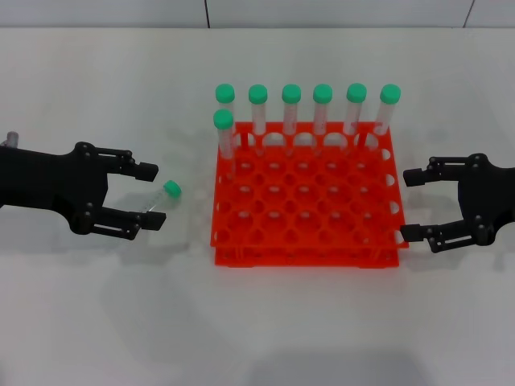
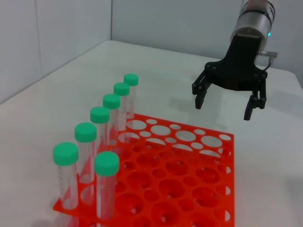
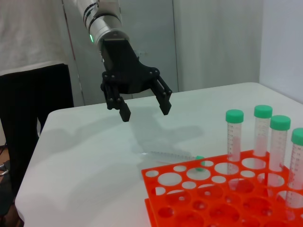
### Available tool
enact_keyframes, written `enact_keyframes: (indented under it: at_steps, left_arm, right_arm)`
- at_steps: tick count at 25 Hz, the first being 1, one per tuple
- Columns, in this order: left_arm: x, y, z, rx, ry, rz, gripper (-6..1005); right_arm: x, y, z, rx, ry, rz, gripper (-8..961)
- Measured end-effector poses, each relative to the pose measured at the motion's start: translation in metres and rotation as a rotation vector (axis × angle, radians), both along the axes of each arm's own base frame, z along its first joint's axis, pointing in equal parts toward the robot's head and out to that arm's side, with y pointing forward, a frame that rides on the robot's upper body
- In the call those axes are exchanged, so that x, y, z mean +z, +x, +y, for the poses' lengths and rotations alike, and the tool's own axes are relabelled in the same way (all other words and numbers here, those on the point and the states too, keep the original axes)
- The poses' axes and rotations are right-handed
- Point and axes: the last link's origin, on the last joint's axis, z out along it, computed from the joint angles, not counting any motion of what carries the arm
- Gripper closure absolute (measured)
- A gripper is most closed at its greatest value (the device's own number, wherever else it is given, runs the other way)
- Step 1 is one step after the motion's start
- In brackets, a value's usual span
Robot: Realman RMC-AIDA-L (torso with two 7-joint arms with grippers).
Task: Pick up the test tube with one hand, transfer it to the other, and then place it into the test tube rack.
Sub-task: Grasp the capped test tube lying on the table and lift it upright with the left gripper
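Left gripper [image 1: 151, 194] fingers spread over test tube [image 1: 161, 198] (lying flat).

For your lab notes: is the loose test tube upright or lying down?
Lying down: the test tube rests flat on the table, beside the rack.

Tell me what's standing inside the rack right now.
Seven green-capped tubes stand upright in the test tube rack: six along the far row, one in the next row at its left end. The other holes look empty. The eighth test tube lies on the table beside the open left gripper.
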Motion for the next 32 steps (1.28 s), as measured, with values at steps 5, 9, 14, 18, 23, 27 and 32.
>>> enact_keyframes:
  at_steps: [5, 9, 14, 18, 23, 27, 32]
  left_arm:
    - [0.0, 0.0, 0.001, 0.002, 0.003, 0.003, 246]
    - [-0.001, 0.0, 0.001, 0.003, 0.004, 0.004, 248]
    - [-0.001, 0.0, 0.001, 0.005, 0.007, 0.002, 252]
    - [-0.002, 0.0, 0.002, 0.011, 0.014, 0.002, 255]
    - [-0.004, -0.001, 0.005, 0.034, 0.034, 0.006, 259]
    - [-0.001, 0.002, 0.01, 0.094, 0.042, 0.006, 261]
    - [0.017, 0.015, 0.014, 0.186, 0.053, 0.022, 265]
  right_arm:
    - [-0.001, 0.0, -0.001, 0.002, -0.001, 0.0, 110]
    - [-0.001, -0.001, -0.001, 0.005, -0.004, 0.002, 110]
    - [-0.001, -0.001, -0.001, 0.006, -0.005, 0.003, 110]
    - [-0.002, -0.001, -0.001, 0.005, -0.001, 0.002, 110]
    - [-0.002, 0.0, -0.001, 0.001, 0.006, 0.007, 110]
    - [0.002, 0.002, -0.001, -0.009, 0.032, 0.024, 110]
    - [0.009, 0.005, -0.001, -0.012, 0.075, 0.035, 110]
